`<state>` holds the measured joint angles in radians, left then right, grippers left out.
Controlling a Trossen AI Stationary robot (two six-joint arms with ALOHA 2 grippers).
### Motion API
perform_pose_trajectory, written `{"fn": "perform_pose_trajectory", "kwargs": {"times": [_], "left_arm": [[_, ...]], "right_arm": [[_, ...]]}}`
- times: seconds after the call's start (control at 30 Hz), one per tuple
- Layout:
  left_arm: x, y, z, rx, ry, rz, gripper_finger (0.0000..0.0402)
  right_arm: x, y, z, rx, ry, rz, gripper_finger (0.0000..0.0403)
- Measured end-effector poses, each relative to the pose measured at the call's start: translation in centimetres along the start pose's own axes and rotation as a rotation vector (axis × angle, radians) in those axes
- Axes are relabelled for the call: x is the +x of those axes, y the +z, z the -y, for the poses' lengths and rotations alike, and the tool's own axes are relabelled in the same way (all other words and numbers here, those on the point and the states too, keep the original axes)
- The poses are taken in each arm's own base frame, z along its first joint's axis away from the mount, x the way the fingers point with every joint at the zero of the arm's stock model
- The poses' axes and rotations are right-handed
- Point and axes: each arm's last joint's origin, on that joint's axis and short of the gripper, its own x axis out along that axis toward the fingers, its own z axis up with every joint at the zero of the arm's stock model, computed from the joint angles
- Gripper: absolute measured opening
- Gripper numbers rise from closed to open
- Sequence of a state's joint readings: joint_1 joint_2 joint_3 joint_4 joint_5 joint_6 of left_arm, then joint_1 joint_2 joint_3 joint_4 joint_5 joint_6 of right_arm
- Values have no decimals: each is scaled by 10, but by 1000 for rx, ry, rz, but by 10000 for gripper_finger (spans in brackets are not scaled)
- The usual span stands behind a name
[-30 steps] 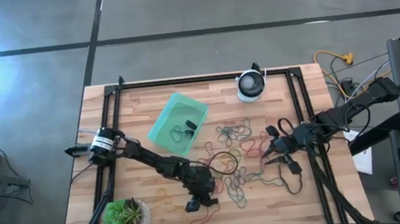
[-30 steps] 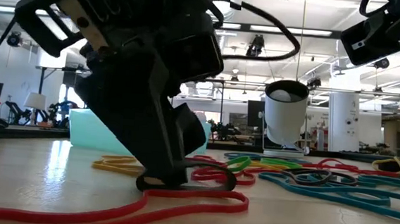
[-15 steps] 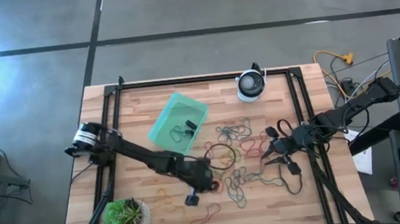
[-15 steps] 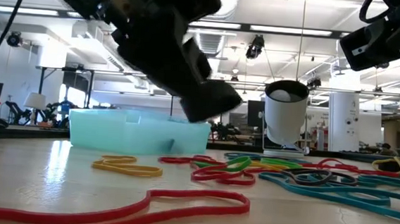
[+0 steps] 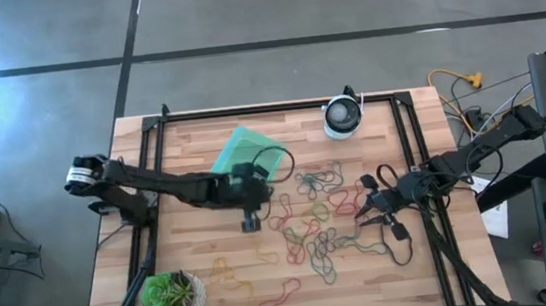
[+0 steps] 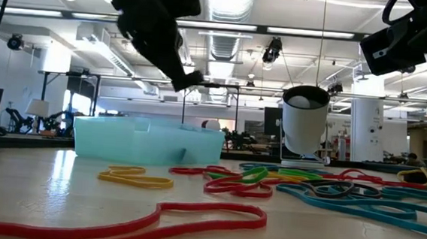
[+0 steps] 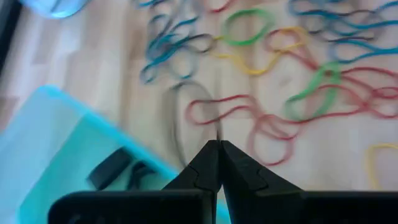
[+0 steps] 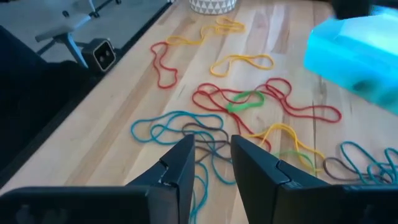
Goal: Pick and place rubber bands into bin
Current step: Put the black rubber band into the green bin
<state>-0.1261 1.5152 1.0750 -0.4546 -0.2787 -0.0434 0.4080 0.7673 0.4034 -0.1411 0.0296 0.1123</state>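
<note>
Pinching a thin black rubber loop (image 5: pixel 276 158) between fully closed fingers, the left gripper (image 5: pixel 250 215) hangs beside the translucent teal plastic bin (image 5: pixel 235 149), apparently placed for a drop inside. Right gripper (image 5: pixel 363 212), fingers parted and empty, hovers over the scattered coloured rubber bands (image 5: pixel 319 214) on the wooden table (image 5: pixel 386 278).

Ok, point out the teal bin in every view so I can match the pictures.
High view: bin upper left of centre, partly under the left arm.
Low view: bin on the left, at the table's far side.
Left wrist view: bin in the lower left corner.
Right wrist view: bin at the upper right.
Shared landmark: the tangled red rubber bands beside it.
</note>
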Motion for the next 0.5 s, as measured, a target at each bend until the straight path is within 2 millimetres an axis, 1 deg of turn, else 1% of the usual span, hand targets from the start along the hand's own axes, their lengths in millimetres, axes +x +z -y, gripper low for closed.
{"fn": "perform_pose_trajectory", "kwargs": {"times": [0.1,0.17,0.27,0.4,0.5], "left_arm": [[4,-8,-17,-27,40,-69,0],[8,-12,-28,-54,69,-85,0],[16,-26,-42,-83,100,-144,0],[22,-38,-53,-128,126,-183,3],[25,-46,-56,-136,132,-208,23]], "right_arm": [[1,0,0,0,0,2,94],[2,-1,0,-1,-1,-7,92],[3,0,0,-1,0,-4,89],[3,0,0,-4,-1,-6,89],[4,0,1,10,-33,0,93]]}}
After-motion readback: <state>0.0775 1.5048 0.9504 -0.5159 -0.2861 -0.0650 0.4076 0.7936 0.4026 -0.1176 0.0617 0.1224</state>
